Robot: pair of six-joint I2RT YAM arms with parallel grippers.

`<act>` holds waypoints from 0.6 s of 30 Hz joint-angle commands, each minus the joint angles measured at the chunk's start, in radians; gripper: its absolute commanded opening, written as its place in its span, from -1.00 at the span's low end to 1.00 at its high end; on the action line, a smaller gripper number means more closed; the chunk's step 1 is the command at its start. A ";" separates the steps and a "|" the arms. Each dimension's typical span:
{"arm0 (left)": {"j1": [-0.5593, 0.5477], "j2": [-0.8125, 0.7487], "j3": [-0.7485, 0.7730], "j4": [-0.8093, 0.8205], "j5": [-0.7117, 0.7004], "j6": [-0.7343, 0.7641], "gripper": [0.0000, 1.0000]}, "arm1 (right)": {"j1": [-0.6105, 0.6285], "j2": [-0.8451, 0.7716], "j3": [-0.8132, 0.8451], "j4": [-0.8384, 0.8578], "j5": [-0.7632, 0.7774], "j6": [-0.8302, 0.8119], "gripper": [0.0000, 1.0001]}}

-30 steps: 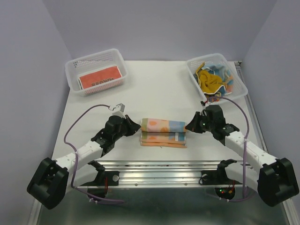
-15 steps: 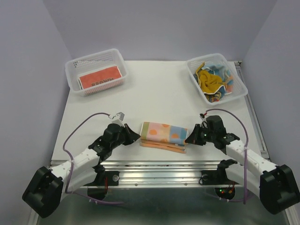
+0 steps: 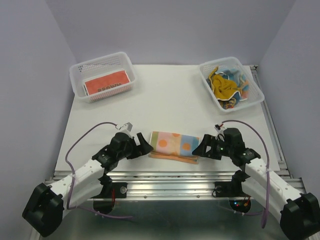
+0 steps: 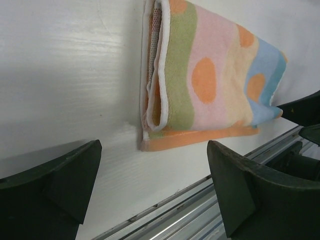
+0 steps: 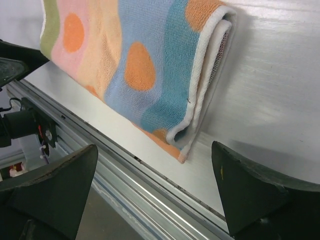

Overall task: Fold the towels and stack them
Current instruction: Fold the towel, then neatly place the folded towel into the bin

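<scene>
A folded towel [image 3: 174, 143] with pastel stripes and orange dots lies near the table's front edge. Its own lower layer shows only as a thin orange rim beneath. My left gripper [image 3: 145, 146] stands open just off the towel's left end, holding nothing. My right gripper [image 3: 198, 148] stands open just off its right end, also holding nothing. The left wrist view shows the towel's [image 4: 210, 85] folded end beyond the spread fingers of that gripper [image 4: 155, 190]. In the right wrist view the other end of the towel [image 5: 135, 65] lies ahead of the open gripper [image 5: 155, 192].
A white basket [image 3: 97, 60] at the back left holds a folded red-orange towel [image 3: 105, 83]. Another white basket [image 3: 209, 86] at the back right holds crumpled yellow and blue towels [image 3: 226, 85]. A metal rail [image 3: 170, 177] runs along the table's near edge, close under the dotted towel.
Both grippers carried the dotted towel's upper layer toward the near edge, then let go and opened. The towel now lies folded over on itself with the fingers drawn slightly back from its ends.
</scene>
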 commanded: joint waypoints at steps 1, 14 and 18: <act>-0.004 0.111 0.116 0.044 -0.033 0.071 0.98 | 0.004 -0.031 0.086 -0.068 0.100 -0.015 1.00; -0.078 0.564 0.338 -0.017 -0.061 0.154 0.61 | 0.004 -0.037 0.127 -0.076 0.205 -0.013 1.00; -0.087 0.645 0.358 -0.082 -0.136 0.137 0.30 | 0.004 -0.025 0.116 -0.047 0.209 -0.013 1.00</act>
